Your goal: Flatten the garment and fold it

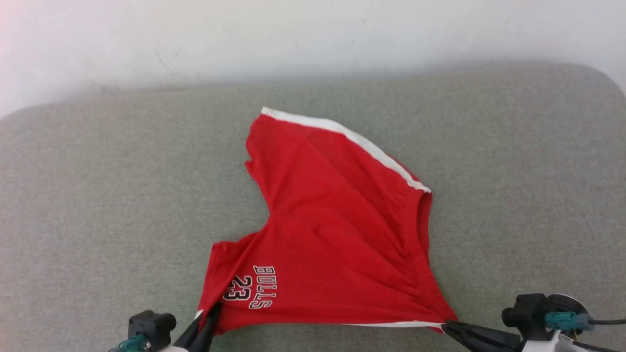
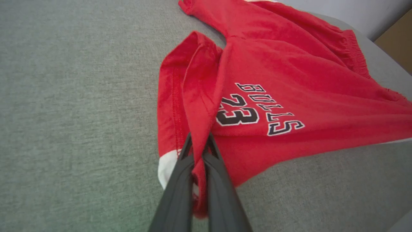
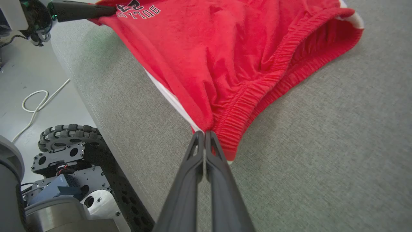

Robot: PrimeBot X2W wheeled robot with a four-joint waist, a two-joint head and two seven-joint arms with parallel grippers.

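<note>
You have the red Bulls shorts [image 1: 337,234] lying on the grey upholstered cushion [image 1: 98,195], their near edge drawn between both claws close to the cushion's front edge. Your left gripper [image 2: 199,143] is closed on a bunched fold of the leg hem beside the "23" print [image 2: 238,111]. Your right gripper [image 3: 204,133] is pinched tight on the corner where the elastic waistband [image 3: 257,93] meets the white side stripe [image 3: 170,100].

Likely trouble:
- The right grip takes only a small nip at the fingertips, so a harder pull could let the cloth slip free.
- The left claw holds doubled-over layers; pulling may set a twist in that leg rather than flatten it.
- If you release this near the edge, the hem could slide off toward the floor.
- The cushion's weave looks grippy, so dragging may leave the far leg creased.

A pale wall [image 1: 293,39] stands behind the cushion. Below the front edge you have the robot's wheeled base [image 3: 67,138] and a loose white cable [image 3: 35,103] on the floor.
</note>
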